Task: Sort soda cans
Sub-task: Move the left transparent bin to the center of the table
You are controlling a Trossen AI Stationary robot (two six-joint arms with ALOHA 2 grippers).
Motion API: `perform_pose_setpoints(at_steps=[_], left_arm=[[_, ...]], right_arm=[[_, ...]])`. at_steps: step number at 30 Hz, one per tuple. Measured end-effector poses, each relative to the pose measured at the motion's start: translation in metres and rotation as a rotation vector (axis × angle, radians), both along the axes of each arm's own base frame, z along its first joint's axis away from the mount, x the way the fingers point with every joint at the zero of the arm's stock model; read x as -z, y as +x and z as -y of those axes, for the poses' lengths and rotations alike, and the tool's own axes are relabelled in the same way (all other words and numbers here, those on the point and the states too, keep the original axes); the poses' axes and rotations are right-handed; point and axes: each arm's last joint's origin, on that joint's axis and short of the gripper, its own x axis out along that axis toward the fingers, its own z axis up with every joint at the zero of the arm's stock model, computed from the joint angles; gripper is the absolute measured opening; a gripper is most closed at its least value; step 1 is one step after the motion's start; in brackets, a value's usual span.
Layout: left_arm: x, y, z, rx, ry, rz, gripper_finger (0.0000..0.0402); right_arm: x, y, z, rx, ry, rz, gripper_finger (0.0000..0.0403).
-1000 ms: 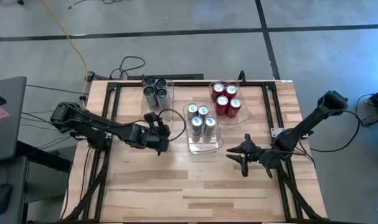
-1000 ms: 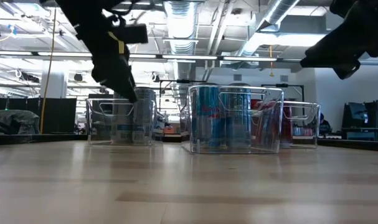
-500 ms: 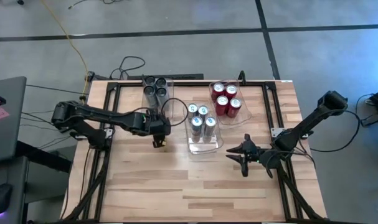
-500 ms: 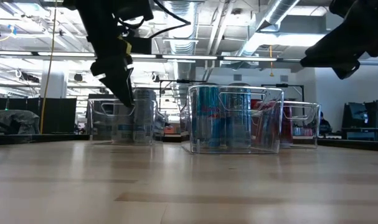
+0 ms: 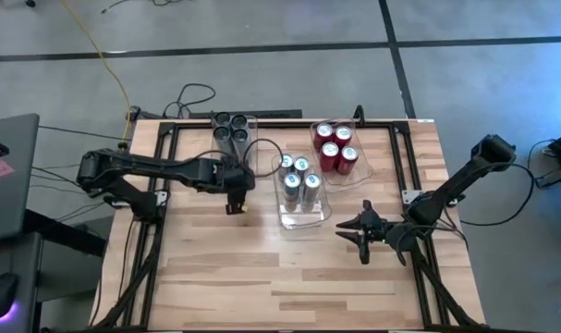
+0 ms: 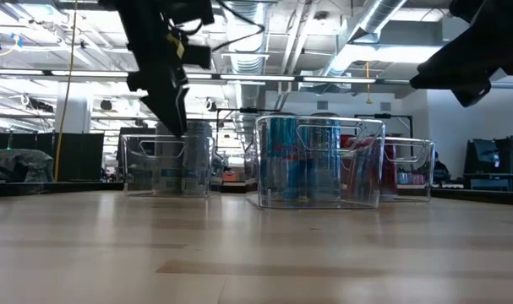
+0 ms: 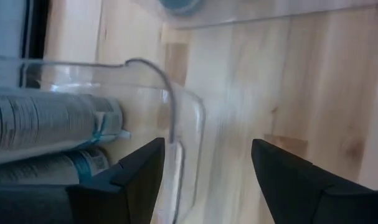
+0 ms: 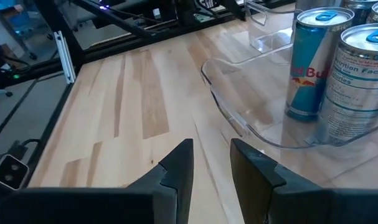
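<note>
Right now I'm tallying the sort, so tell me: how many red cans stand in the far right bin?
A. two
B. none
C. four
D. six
C: the high view shows four red cans with silver tops grouped in the far right bin.

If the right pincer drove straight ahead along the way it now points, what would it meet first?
Probably the near rim of the clear bin holding the silver-blue cans. The right pincer has only bare table before that rim, though depth is hard to judge.
</note>
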Motion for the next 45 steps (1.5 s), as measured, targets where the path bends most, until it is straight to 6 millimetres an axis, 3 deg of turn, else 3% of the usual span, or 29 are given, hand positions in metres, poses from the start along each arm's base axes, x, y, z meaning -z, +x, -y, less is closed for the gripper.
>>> perform_pose_setpoints(at_steps=[8,13,23,32,38,45], left_arm=[[0.005,-0.005,-0.027,-0.058,-0.005,-0.022,0.0236],[0.006,-0.006,-0.034,-0.031,-0.114,-0.01,0.0231],[0.013,-0.008,-0.033,-0.002,-0.17,-0.018,0.015],[0.016,-0.008,-0.033,-0.004,-0.165,-0.014,0.0015],[0.015,-0.006,-0.028,0.001,-0.21,0.01,0.001],[0.015,-0.002,-0.003,0.026,-0.254,0.028,0.001]], right_arm=[[-0.001,0.001,-0.001,-0.028,0.025,0.008,0.0122],[-0.002,0.001,-0.001,-0.024,0.025,0.01,0.0122],[-0.003,0.012,0.017,0.084,0.028,0.023,0.0122],[-0.009,0.017,0.02,0.068,0.011,0.075,0.0122],[-0.01,0.017,0.019,0.065,0.012,0.079,0.0122],[-0.01,0.017,0.019,0.066,0.01,0.076,0.0122]])
